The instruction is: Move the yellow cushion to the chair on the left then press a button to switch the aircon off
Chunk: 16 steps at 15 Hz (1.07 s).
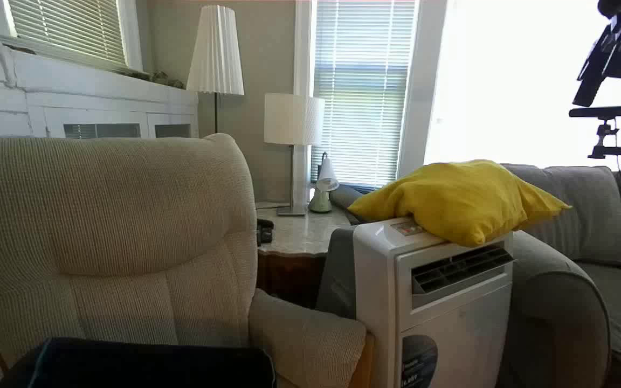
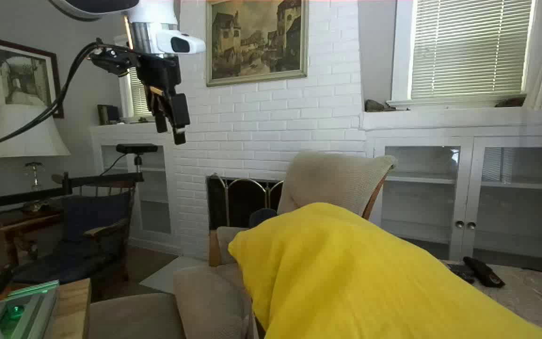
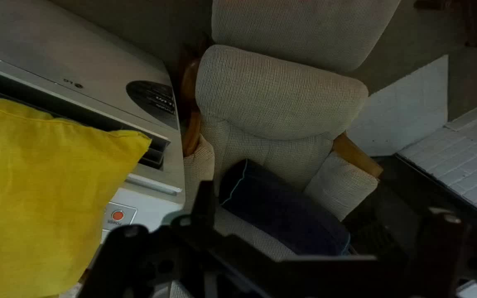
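One wall point(image 2: 332, 117) is white brick. The yellow cushion point(image 1: 461, 199) lies on the aircon point(image 1: 459, 334), beside the chair point(image 1: 149, 205). Up high, the tool point(image 2: 171, 133) hangs with its fingers apart.

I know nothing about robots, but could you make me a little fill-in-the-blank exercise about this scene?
1. The yellow cushion rests on ____ of the white aircon.
2. In an exterior view, as pictured, the beige chair stands to the ____ of the aircon.
3. The gripper is holding ____.
4. In the wrist view, the upside-down word beside the orange-red button is ____.

Missing words: top; left; nothing; power.
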### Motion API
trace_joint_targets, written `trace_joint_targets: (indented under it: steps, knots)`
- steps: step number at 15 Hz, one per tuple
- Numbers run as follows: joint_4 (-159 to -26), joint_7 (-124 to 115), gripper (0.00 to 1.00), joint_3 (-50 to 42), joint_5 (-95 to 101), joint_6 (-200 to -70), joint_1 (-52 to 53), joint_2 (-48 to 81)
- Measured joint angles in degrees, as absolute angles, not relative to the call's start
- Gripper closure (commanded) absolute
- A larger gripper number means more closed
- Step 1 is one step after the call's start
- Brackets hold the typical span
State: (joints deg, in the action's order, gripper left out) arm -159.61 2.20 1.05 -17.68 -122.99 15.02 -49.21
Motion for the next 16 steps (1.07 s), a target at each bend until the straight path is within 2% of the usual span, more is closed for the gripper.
trace_joint_targets:
  steps: [10, 16]
  knots:
    - [-159.87, 2.18, 0.0, 1.47, -17.68, -123.39, 14.66, -48.4]
    - [-159.36, 1.81, 0.0, 4.05, -17.16, -133.95, 11.97, -40.38]
